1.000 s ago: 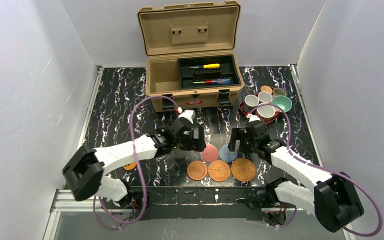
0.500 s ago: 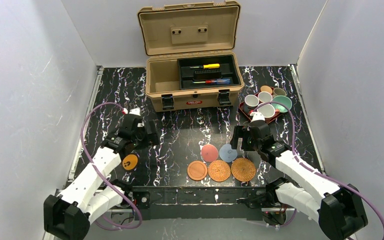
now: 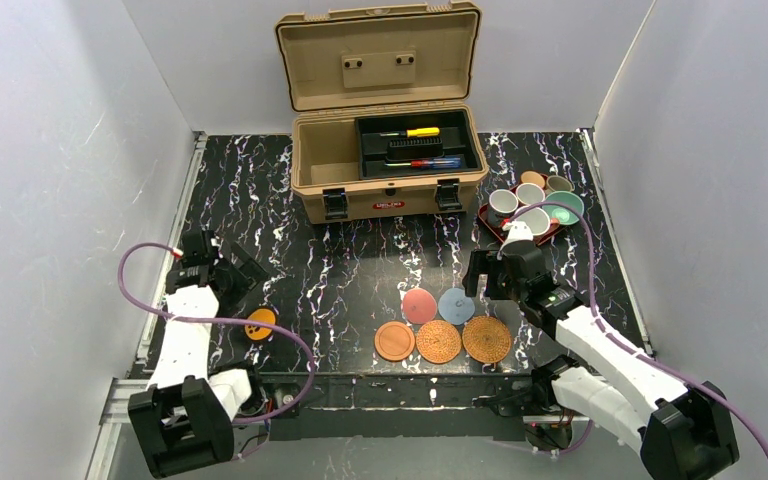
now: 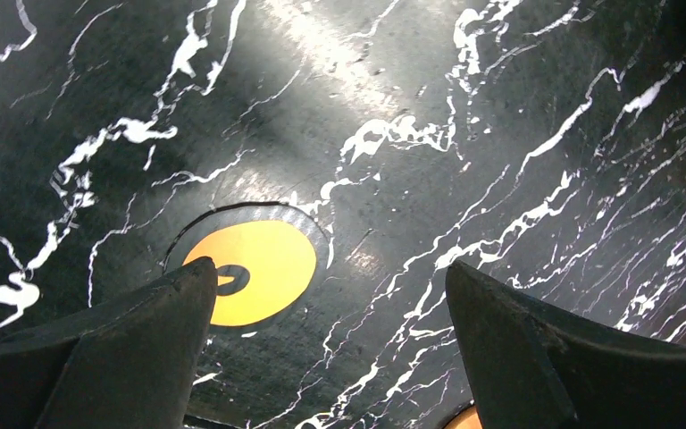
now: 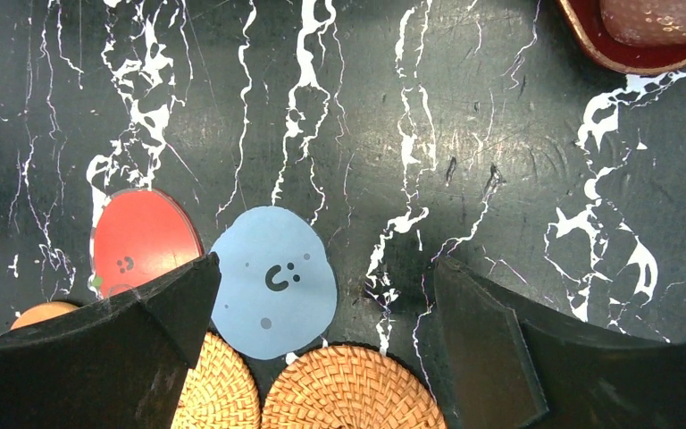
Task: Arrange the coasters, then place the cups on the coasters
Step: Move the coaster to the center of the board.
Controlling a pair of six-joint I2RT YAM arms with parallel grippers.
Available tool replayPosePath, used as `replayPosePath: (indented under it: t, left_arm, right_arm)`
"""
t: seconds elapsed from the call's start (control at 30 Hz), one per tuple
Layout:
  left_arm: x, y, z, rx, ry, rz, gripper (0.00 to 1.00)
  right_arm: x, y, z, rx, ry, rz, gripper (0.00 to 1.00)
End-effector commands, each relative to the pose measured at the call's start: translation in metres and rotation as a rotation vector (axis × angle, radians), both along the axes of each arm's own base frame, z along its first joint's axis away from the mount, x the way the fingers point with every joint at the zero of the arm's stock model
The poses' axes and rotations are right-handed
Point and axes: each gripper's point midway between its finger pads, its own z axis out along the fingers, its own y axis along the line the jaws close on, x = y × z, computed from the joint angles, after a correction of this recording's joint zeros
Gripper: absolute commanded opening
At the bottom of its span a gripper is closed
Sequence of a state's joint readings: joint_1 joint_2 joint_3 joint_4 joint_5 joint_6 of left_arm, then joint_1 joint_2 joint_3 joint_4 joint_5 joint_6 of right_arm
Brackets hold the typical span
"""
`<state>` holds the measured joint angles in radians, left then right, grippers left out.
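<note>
At the far left, the left gripper [image 3: 218, 272] hangs over the black marble table [image 3: 360, 270] with its jaws spread wide and nothing between them. In the left wrist view the orange coaster with black marks [image 4: 250, 273] lies flat just beside one finger, alone and well apart from the other coasters. This disc is thin and flush with the table, so I judge that the fingers may slide over it or push it toward the near edge instead of lifting it. In the middle, five coasters are gathered in two rows: the wooden coaster [image 3: 394, 341], the left woven coaster [image 3: 438, 341] and the right woven coaster [image 3: 486, 339] in front, the pinkish-red coaster [image 3: 419, 306] and the blue-grey coaster [image 3: 456, 305] behind. They lie very close, some seem to touch, so cups set on them could bump each other, and bringing in the sixth disc could disturb the rows. The right gripper [image 3: 478, 283] hovers above the blue-grey coaster, also released and empty; if it goes down here, a finger may catch a woven rim. At the right, the cups [image 3: 533, 220] stand crowded on the dark red tray [image 3: 488, 222]. Wide jaws reaching for one may strike or tip its neighbours.
</note>
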<state>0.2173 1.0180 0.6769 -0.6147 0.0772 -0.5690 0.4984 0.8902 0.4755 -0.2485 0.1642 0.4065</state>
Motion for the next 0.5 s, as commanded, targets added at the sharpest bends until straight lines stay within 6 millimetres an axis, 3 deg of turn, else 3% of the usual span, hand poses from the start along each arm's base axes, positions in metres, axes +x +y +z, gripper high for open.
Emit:
replayPosePath:
  t: [0.0, 0.2, 0.47]
  left_arm:
    - [-0.026, 0.005, -0.011, -0.009, 0.079, 0.135, 0.98]
    - [-0.05, 0.017, -0.035, 0.025, 0.23, 0.275, 0.98]
    - [-0.055, 0.011, -0.046, -0.003, 0.225, 0.294, 0.98]
  right_arm:
    - [0.008, -0.002, 0.015, -0.005, -0.062, -0.006, 0.98]
    - [0.01, -0.003, 0.012, -0.028, -0.053, -0.002, 0.98]
    - [0.011, -0.003, 0.009, -0.027, -0.058, -0.001, 0.98]
